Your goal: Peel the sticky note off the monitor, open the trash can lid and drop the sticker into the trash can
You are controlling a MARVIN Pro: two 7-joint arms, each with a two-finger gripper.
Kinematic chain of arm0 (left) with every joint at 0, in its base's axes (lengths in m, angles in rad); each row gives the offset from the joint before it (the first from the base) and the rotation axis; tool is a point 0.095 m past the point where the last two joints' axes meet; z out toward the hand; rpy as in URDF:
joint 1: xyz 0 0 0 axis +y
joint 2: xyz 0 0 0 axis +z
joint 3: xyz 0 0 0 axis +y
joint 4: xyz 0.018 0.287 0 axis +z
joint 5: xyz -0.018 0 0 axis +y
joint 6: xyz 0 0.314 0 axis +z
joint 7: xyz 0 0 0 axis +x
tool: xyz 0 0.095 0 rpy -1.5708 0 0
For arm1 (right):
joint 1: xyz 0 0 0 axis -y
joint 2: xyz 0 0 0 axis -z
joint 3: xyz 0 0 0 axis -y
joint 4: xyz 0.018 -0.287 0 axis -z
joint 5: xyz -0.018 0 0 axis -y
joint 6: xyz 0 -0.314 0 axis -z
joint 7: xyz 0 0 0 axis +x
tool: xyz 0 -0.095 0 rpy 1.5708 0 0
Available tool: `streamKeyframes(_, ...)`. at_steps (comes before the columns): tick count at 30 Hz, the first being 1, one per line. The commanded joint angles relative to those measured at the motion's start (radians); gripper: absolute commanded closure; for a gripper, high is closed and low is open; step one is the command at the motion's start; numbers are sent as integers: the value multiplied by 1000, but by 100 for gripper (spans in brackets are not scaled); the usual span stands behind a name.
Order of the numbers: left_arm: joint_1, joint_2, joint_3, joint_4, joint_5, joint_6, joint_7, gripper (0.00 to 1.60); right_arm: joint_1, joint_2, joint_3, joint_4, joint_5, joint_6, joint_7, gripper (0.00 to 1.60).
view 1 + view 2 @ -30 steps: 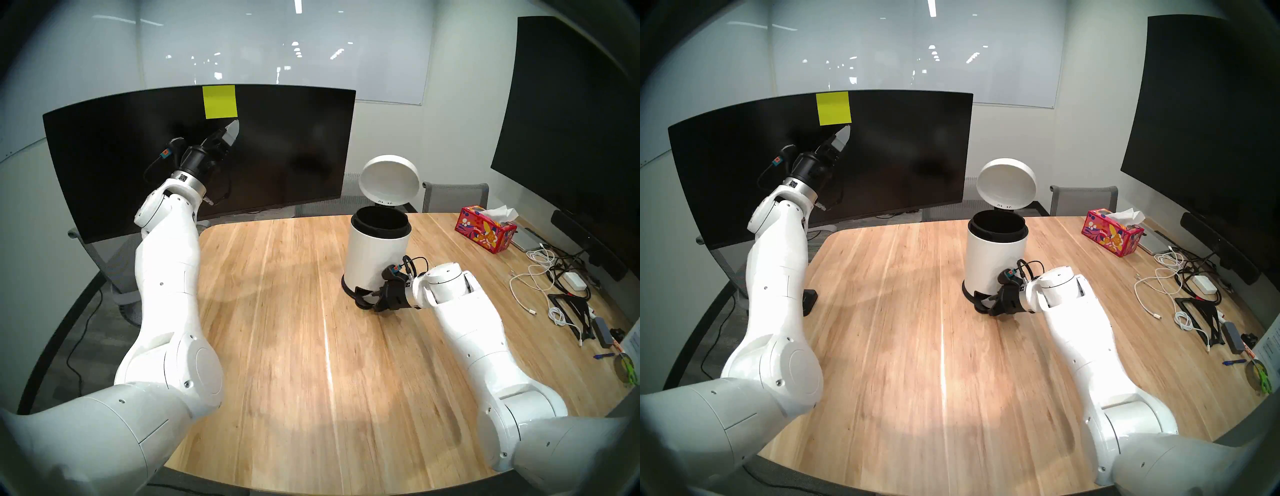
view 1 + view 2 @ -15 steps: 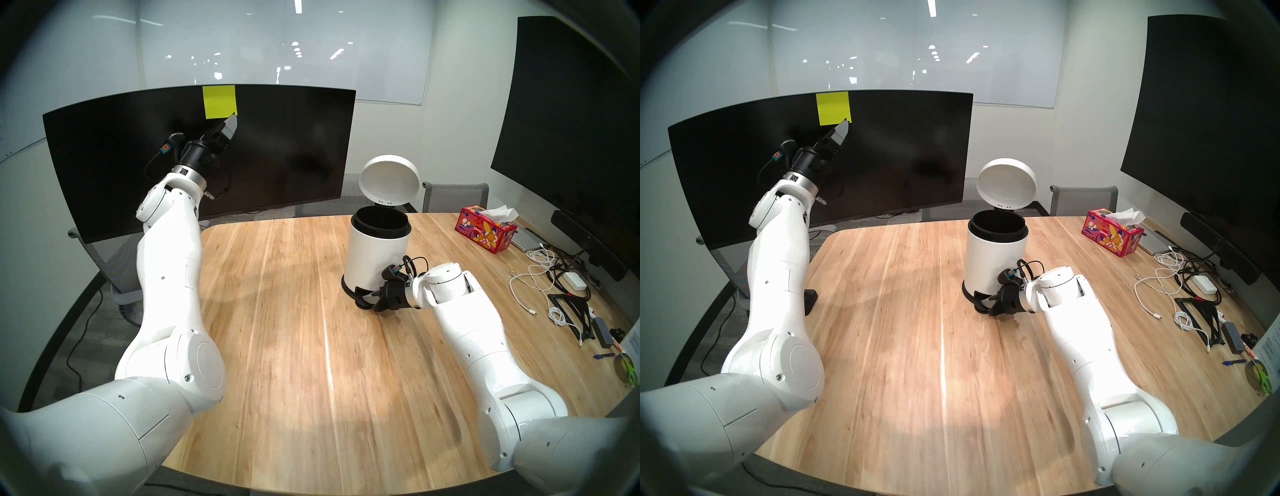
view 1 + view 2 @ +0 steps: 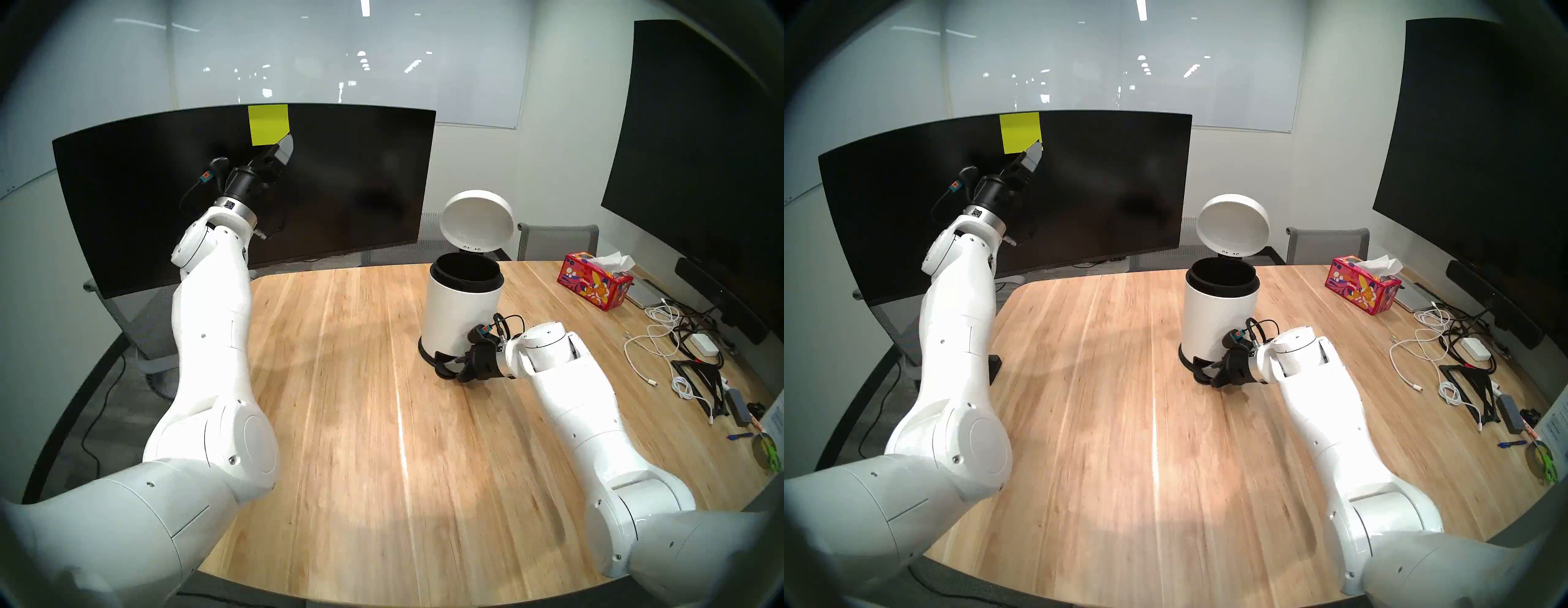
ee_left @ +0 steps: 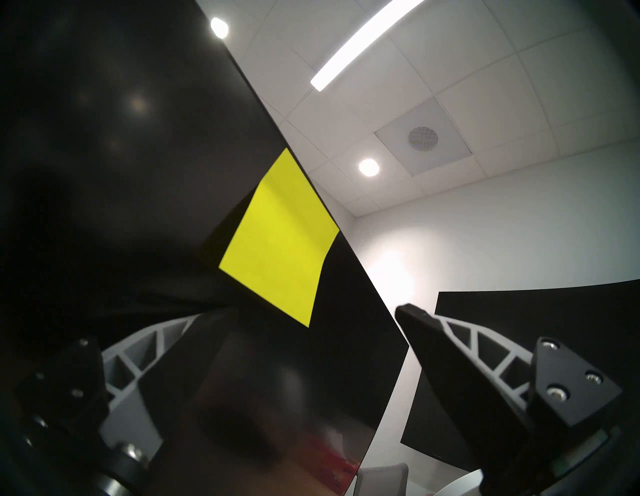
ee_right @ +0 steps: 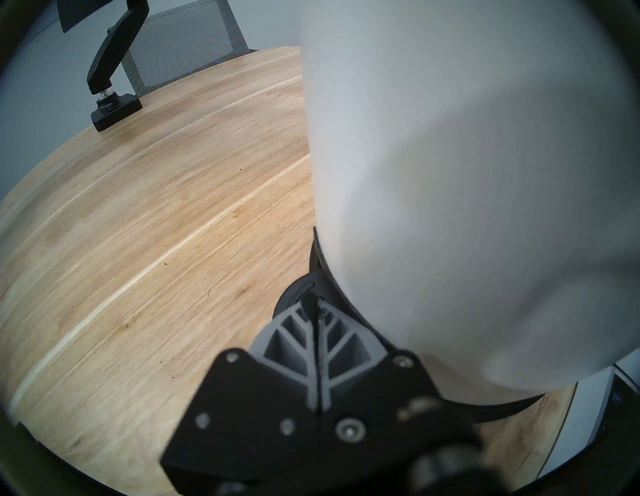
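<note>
The yellow-green sticky note (image 3: 268, 124) sticks to the top edge of the curved black monitor (image 3: 360, 182). My left gripper (image 3: 287, 141) is open at the note's lower right corner, one finger overlapping it. In the left wrist view the note (image 4: 277, 242) has its lower corner between the spread fingers of the gripper (image 4: 313, 311). My right gripper (image 3: 445, 366) is shut and its tips rest on the black pedal (image 5: 294, 294) of the white trash can (image 3: 460, 314). The trash can lid (image 3: 477, 220) stands up, and the bin's black inner rim is open.
A big flat black display panel (image 3: 700, 148) hangs at the right. A red tissue box (image 3: 596, 282), white cables (image 3: 657, 339) and small gadgets lie on the wooden table's (image 3: 360, 424) right side. A black monitor-arm clamp (image 5: 116, 111) sits at the table's left edge. Mesh chairs stand behind.
My left gripper has risen up the screen and its finger now overlaps the note's lower right corner. The right gripper, the pedal and the raised lid have not moved.
</note>
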State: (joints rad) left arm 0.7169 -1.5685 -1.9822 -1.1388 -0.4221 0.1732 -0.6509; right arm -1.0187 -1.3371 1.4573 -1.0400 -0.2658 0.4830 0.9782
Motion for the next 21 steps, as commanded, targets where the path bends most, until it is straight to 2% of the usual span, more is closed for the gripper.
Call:
streamKeyframes(1,-51,6,4,17,-4,-18,-5,0,-4,7,1,2,-3,0,-3,160)
streamKeyframes(13,-90,20,-4,70,-14,-42,-1,0,-4,7,1,2,-3,0,-3,160)
streamKeyframes(21,-90,15,-7,49,-30,-36,-13,0,-4,7,1,2,-3,0,-2,160)
